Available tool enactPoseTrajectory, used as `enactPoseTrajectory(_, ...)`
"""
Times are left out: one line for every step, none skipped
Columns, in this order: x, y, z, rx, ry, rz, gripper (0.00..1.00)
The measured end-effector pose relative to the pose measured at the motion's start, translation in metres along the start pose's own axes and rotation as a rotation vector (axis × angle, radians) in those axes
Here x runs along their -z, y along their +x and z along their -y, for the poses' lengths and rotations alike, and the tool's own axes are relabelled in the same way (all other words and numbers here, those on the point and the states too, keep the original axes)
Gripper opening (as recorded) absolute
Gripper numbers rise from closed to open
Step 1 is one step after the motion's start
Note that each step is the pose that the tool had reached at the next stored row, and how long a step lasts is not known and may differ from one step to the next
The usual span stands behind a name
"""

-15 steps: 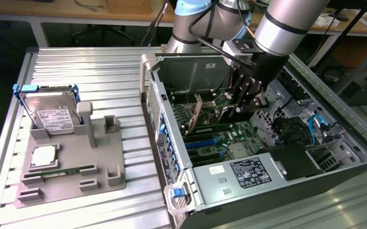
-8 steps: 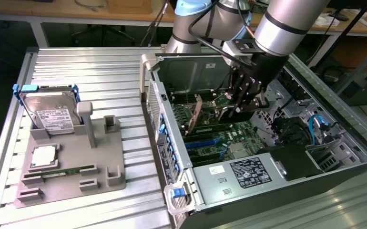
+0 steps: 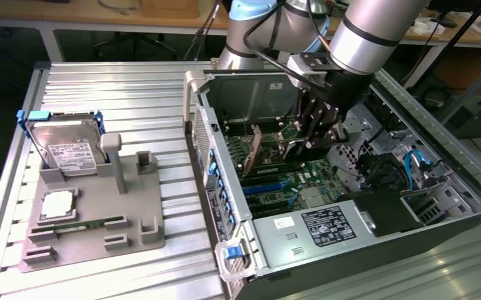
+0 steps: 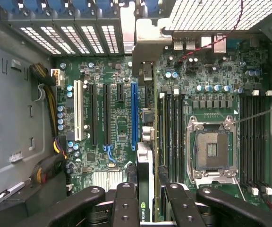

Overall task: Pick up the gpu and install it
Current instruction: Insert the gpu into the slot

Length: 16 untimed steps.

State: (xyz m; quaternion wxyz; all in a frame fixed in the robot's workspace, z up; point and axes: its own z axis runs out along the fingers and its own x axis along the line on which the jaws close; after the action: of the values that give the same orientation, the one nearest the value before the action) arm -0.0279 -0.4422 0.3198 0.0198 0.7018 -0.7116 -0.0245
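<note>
**Operator:** Inside the open computer case, above the motherboard, I see the gpu standing on edge, its brownish board tilted slightly and its lower edge down among the expansion slots. From the wrist camera I read it as a thin edge-on card running between the gripper's fingers, just beside the blue slot.

**Observer:** And the gripper?

**Operator:** I see the gripper lowered into the case with its black fingers letting go of the gpu.

**Observer:** Surroundings?

**Operator:** I note the empty processor socket beside the memory slots, and the power supply with its white label at the case's near end. On the ribbed metal table, well apart from the case, a grey fixture sits toward the exterior view's left edge; it holds a silver hard drive upright at its far corner, a processor chip lying flat, and a narrow green memory stick near its front edge.
</note>
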Motion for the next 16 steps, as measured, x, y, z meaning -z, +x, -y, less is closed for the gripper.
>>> enactPoseTrajectory(-0.0002, 0.0, -0.0012, 0.0, 0.0002, 0.0, 0.27)
enactPoseTrajectory(-0.0003, 0.0, -0.0023, 0.0, 0.0003, 0.0, 0.27)
enactPoseTrajectory(-0.0006, 0.0, -0.0031, 0.0, 0.0003, 0.0, 0.27)
enactPoseTrajectory(-0.0008, 0.0, -0.0036, 0.0, 0.0003, 0.0001, 0.27)
enactPoseTrajectory(-0.001, 0.0, -0.0042, 0.0, 0.0003, 0.0, 0.27)
enactPoseTrajectory(-0.0012, 0.0, -0.0049, 0.001, 0.0003, -0.0001, 0.27)
enactPoseTrajectory(-0.0014, 0.0, -0.0057, 0.001, 0.0005, -0.0001, 0.27)
enactPoseTrajectory(-0.0015, 0.0, -0.0066, 0.001, 0.0006, -0.0001, 0.27)
enactPoseTrajectory(-0.0017, 0.0, -0.0077, 0.001, 0.0006, -0.0001, 0.27)
enactPoseTrajectory(-0.0018, 0.0, -0.0086, 0.001, 0.0007, 0.0, 0.27)
enactPoseTrajectory(-0.0019, 0.0, -0.0093, 0.002, 0.0007, 0.0, 0.27)
enactPoseTrajectory(-0.002, 0.0, -0.0098, 0.002, 0.0007, 0.0, 0.27)
enactPoseTrajectory(-0.002, 0.0, -0.0105, 0.002, 0.0006, -0.0001, 0.27)
enactPoseTrajectory(-0.0022, 0.0, -0.0112, 0.003, 0.0007, -0.0002, 0.27)
enactPoseTrajectory(-0.0024, 0.0, -0.012, 0.003, 0.001, -0.0002, 0.27)
enactPoseTrajectory(-0.0029, 0.0, -0.0128, 0.004, 0.0017, -0.0001, 0.27)
